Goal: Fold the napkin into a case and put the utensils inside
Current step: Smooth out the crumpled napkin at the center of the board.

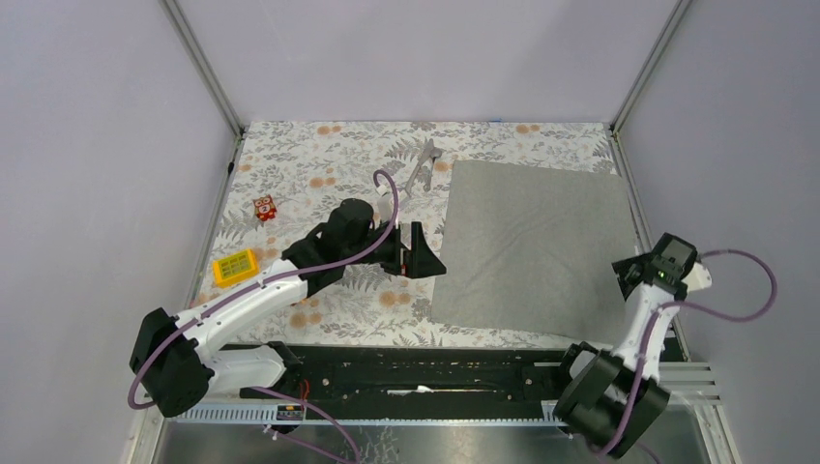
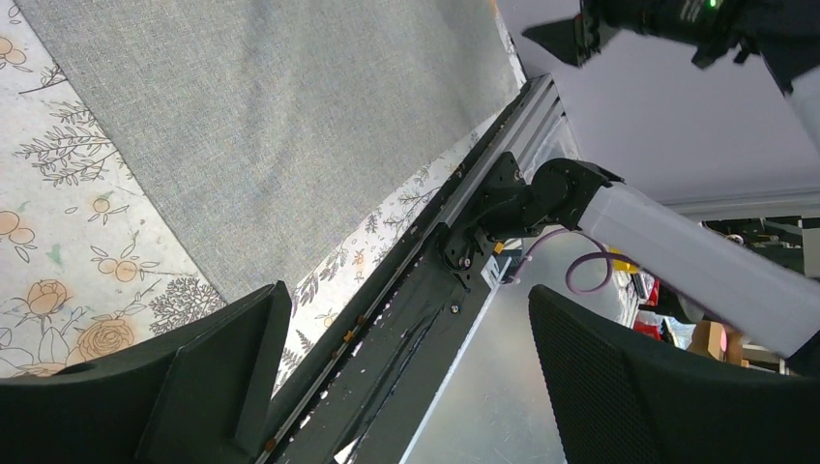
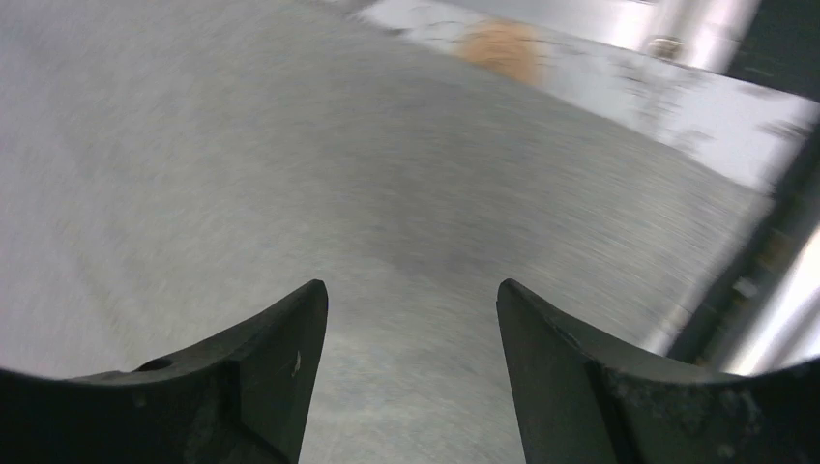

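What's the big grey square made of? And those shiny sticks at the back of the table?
The napkin looks like soft woven cloth in a matte grey: the wrist views show a fine weave and no shine. The utensils look like polished metal, probably steel: they are thin and silvery, though too small here to be sure.

Items on the surface: one grey napkin (image 1: 532,246); two silver utensils (image 1: 423,166); one yellow block (image 1: 236,267); one red-and-white block (image 1: 264,207); one floral tablecloth (image 1: 319,159). Robot arms: two, the left arm (image 1: 251,300) and the right arm (image 1: 646,324).
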`<state>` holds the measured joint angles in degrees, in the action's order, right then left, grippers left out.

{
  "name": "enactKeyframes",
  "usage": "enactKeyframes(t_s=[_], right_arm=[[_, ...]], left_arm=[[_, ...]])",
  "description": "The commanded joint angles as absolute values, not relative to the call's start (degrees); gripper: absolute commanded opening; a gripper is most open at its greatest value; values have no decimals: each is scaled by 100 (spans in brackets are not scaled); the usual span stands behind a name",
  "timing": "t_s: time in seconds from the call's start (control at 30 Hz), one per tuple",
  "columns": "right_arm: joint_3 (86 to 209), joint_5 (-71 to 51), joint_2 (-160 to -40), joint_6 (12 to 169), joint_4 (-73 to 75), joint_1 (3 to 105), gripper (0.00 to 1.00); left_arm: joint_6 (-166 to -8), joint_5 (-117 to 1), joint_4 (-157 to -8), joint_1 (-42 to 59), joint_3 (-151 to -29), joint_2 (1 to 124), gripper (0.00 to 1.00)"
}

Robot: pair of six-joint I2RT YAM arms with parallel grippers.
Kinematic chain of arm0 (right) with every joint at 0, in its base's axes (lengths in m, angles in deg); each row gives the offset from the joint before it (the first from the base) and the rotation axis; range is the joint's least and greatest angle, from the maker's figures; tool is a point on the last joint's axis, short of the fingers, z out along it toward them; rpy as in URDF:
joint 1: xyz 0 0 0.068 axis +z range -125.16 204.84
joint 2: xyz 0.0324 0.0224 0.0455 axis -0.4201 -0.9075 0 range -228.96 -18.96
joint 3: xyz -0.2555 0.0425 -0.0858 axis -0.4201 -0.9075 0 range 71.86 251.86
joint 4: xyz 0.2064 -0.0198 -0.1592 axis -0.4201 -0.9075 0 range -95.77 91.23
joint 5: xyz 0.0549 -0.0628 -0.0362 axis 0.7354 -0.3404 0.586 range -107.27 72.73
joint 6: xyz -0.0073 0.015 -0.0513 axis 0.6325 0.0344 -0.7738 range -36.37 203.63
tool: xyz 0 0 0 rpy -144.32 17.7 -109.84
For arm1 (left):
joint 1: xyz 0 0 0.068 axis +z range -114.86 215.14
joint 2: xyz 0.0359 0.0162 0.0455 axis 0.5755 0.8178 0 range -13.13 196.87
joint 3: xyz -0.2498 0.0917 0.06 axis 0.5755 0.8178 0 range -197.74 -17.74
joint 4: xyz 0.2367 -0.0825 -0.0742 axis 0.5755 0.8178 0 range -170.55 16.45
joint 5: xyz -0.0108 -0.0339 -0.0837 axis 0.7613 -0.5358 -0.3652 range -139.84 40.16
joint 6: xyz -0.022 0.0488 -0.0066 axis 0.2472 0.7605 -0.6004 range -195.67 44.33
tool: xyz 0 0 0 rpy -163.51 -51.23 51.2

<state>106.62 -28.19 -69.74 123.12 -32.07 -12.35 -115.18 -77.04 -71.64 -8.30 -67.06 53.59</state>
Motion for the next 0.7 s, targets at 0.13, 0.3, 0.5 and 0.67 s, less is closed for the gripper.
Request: enactKeyframes(t_s=[0.13, 0.3, 0.5, 0.67], right_arm=[[11835, 119, -8855, 11152, -848, -639, 93], [13508, 710, -10840, 11404, -411, 582, 98], [15317, 623, -12780, 12053, -356, 1942, 98], [16135, 555, -13899, 12458, -115, 2590, 96]], left_arm=[[-11427, -7489, -7631, -820, -6757, 5727, 99], [-11412, -7400, -7828, -828, -6801, 6056, 99], [-11044, -6798, -7491, -802, -7064, 6249, 99], [-10844, -6441, -7319, -699, -7124, 6351, 99]])
